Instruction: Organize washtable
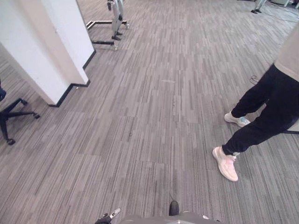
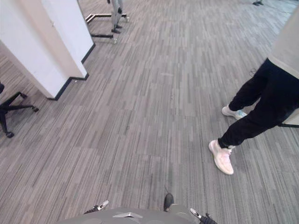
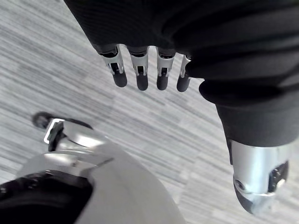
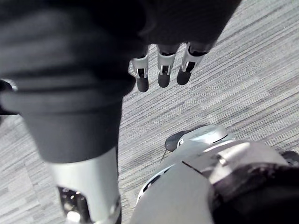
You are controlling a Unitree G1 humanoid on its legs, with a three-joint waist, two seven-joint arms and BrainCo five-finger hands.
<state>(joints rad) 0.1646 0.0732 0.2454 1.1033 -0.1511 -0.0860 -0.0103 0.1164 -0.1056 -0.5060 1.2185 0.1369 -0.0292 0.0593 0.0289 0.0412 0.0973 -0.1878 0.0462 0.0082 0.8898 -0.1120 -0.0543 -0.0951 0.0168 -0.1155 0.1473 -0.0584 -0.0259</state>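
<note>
Left robot hand (image 3: 140, 70), right robot hand (image 4: 163, 70): fingers straight and apart, hanging above striped grey floor (image 1: 154, 116); person (image 1: 275, 102), white pillar (image 1: 46, 46) on it.

The floor (image 1: 154, 116) was grey carpet in narrow streaked planks running away from the robot. On it at far left stood a white partition (image 1: 46, 51) with a black skirting strip, and just beside that the dark wheeled base of an office chair (image 1: 11, 114). Farther back rested a metal stand on castors (image 1: 110, 32). At right a person (image 1: 275, 102) stood in pale shoes (image 1: 225, 163), feet apart, near a thin dark cable (image 1: 253, 79).
</note>
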